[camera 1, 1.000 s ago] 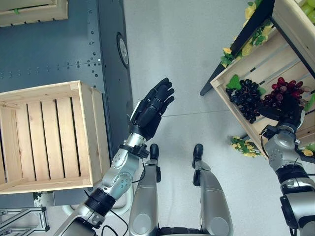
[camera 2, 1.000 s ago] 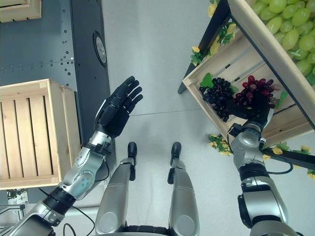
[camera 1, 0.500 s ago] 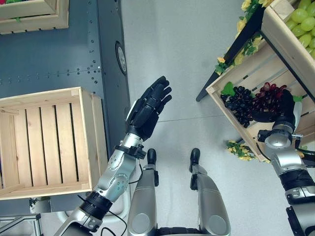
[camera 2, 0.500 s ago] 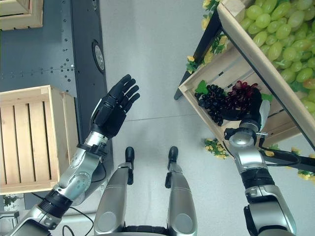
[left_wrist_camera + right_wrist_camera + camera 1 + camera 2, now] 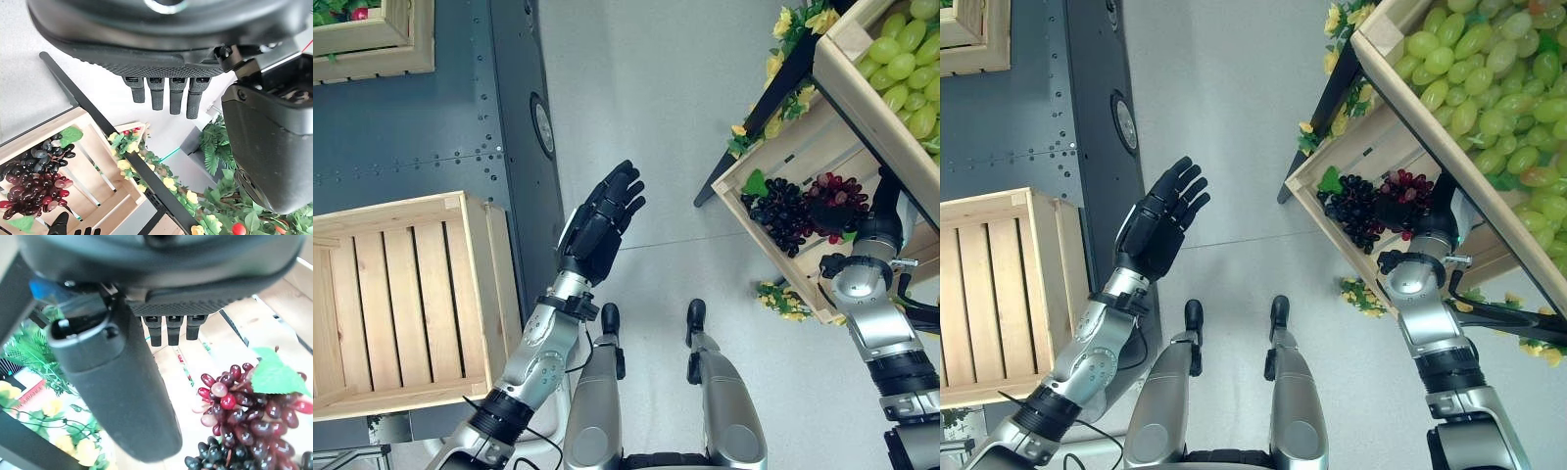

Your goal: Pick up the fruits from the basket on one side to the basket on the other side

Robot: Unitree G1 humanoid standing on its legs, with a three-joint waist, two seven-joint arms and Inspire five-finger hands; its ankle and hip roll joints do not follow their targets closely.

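Grey floor (image 5: 646, 108), right hand (image 5: 1442, 211) open over red grapes (image 5: 832, 201) in crate (image 5: 773, 162)

The left arm (image 5: 543, 343) is a silver-grey shell in smooth rounded segments, with black bands at the joints and a dark collar at the wrist. The left hand (image 5: 599, 220) is matte black, with a pale panel along its outer edge. Close up, its fingers (image 5: 157, 95) are squared and ridged, under a palm pad of fine stippled rubber. The right arm (image 5: 881, 333) has the same silver casing, with a round disc-shaped joint at the wrist. The right hand (image 5: 1445, 211) is black too, its thumb (image 5: 127, 396) thick and smooth; a white strip runs along the back of the hand.
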